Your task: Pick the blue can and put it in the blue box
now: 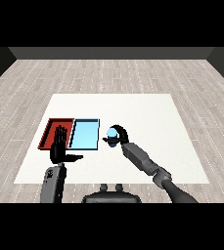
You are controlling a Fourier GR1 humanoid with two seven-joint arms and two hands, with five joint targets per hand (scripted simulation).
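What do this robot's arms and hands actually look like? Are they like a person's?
Roughly. Each arm is a grey, blocky forearm ending in a black hand with slim fingers and a thumb. The left hand sits on a boxy dark grey forearm; the right hand joins a longer grey forearm built in segments. No cables or sleeves are visible.

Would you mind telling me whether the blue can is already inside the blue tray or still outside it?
Outside. The blue can sits in the curled right hand, just right of the light blue tray, whose floor shows nothing in it.
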